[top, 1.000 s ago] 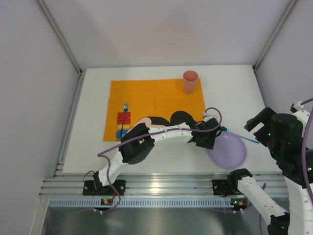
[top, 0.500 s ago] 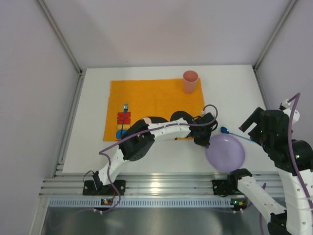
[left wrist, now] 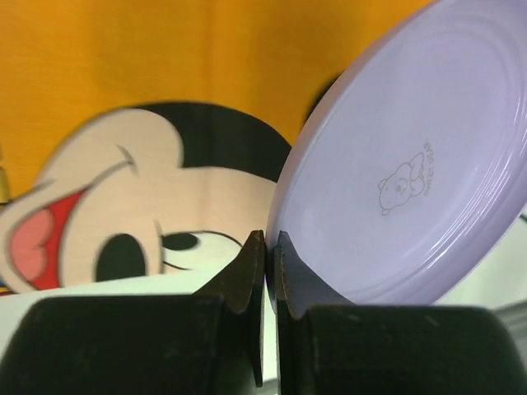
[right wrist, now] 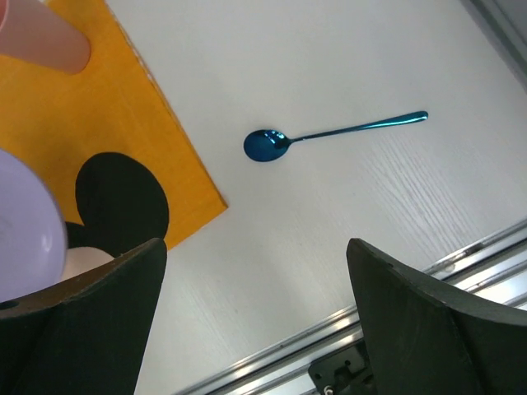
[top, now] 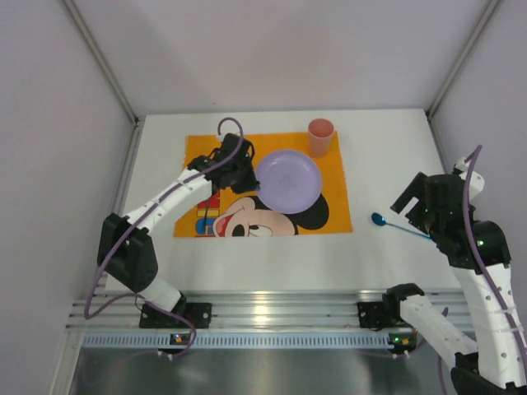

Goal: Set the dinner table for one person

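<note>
My left gripper [top: 247, 174] is shut on the left rim of a lilac plate [top: 288, 181] and holds it over the orange placemat [top: 198, 156] on the white dinner table [top: 387, 148]. In the left wrist view the plate [left wrist: 412, 164] is pinched edge-on between my fingers [left wrist: 247, 271], tilted above the mouse print. A pink cup [top: 320, 137] stands at the placemat's far right corner. A blue spoon [top: 395, 224] lies on the table right of the placemat and also shows in the right wrist view [right wrist: 329, 136]. My right gripper [top: 409, 203] is open and empty, raised near the spoon.
The silver ridged rail [top: 272, 317] runs along the table's near edge. Grey walls with metal frame posts close in the left, far and right sides. The placemat's corner [right wrist: 198, 202] and the cup [right wrist: 41, 33] show in the right wrist view.
My left gripper has carried the plate from the table's right front up and left, over the placemat. My right arm has drawn a little left toward the spoon.
</note>
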Motion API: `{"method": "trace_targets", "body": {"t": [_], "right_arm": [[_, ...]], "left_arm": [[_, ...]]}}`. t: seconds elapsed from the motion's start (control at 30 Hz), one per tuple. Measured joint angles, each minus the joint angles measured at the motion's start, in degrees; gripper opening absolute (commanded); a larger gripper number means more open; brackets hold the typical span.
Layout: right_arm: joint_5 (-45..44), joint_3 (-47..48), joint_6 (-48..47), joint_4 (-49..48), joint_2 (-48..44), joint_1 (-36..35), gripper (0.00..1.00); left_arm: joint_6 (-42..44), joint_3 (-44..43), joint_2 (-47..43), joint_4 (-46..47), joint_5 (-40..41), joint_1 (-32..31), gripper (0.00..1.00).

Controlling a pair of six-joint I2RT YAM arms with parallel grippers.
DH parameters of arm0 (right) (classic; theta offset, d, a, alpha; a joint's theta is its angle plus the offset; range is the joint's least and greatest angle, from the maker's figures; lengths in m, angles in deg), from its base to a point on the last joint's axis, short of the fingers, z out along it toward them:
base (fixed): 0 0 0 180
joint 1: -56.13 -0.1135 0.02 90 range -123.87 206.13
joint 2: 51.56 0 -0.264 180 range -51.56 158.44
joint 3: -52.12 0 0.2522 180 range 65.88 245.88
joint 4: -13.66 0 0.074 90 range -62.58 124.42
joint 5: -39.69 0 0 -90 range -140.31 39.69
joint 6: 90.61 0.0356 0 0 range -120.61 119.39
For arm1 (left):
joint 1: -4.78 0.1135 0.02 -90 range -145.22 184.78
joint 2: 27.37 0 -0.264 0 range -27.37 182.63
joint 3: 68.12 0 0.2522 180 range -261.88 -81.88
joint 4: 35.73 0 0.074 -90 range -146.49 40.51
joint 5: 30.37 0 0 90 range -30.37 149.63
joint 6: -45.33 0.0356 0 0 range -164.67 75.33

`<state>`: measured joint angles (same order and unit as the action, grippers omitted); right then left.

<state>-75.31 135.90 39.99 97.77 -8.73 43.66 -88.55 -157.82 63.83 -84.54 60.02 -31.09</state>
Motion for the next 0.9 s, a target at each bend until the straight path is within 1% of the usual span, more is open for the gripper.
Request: {"method": "trace_targets", "body": {"t": [0.07,0.17,0.37,0.53,0.57,0.6,0.63,0.67,0.7,0.77,0.9], "right_arm": [[1.57,-1.90,-0.50,-1.92,1.29,0.00,0.91],[3.52,-3.61,-1.57,-3.74,3.91,0.00,0.91],[7.69,-3.74,-3.58,-6.60,10.97,0.02,0.90],[9.25,-5.20,-5.07,-9.05,11.98,0.15,0.91],[9.27,-5.62,-5.44,-9.25,12.07,0.31,0.91],[9.27,-6.19,-6.05,-9.44,12.41,0.76,0.91],[9.25,-6.75,-6.54,-9.77,12.85,1.42,0.92],[9.20,-7.69,-7.26,-10.27,13.51,2.36,0.92],[9.14,-8.85,-7.87,-10.93,14.40,3.41,0.92],[9.81,-11.80,-9.09,-12.28,17.33,6.49,0.91],[13.31,-16.50,-10.97,-15.21,26.10,15.28,0.91]], "left_arm": [[0.70,0.68,-0.66,-0.04,1.03,4.90,0.00],[1.84,0.70,1.90,-0.04,1.44,8.81,0.00],[2.64,0.44,9.79,-0.04,1.27,13.33,0.00],[3.74,-0.22,12.76,0.52,0.44,16.15,0.01],[3.96,-0.85,13.38,0.50,0.24,16.57,0.06],[4.37,-1.49,13.99,0.63,0.11,16.85,0.17],[4.79,-2.16,14.56,0.70,0.02,17.05,0.43],[5.35,-2.69,15.06,0.83,-0.13,17.14,0.53],[5.79,-2.93,15.32,1.07,-0.33,17.14,0.60],[6.45,-2.93,15.37,1.18,-0.59,17.14,0.68],[7.50,-3.08,15.32,1.16,-0.76,17.09,0.68]]}}
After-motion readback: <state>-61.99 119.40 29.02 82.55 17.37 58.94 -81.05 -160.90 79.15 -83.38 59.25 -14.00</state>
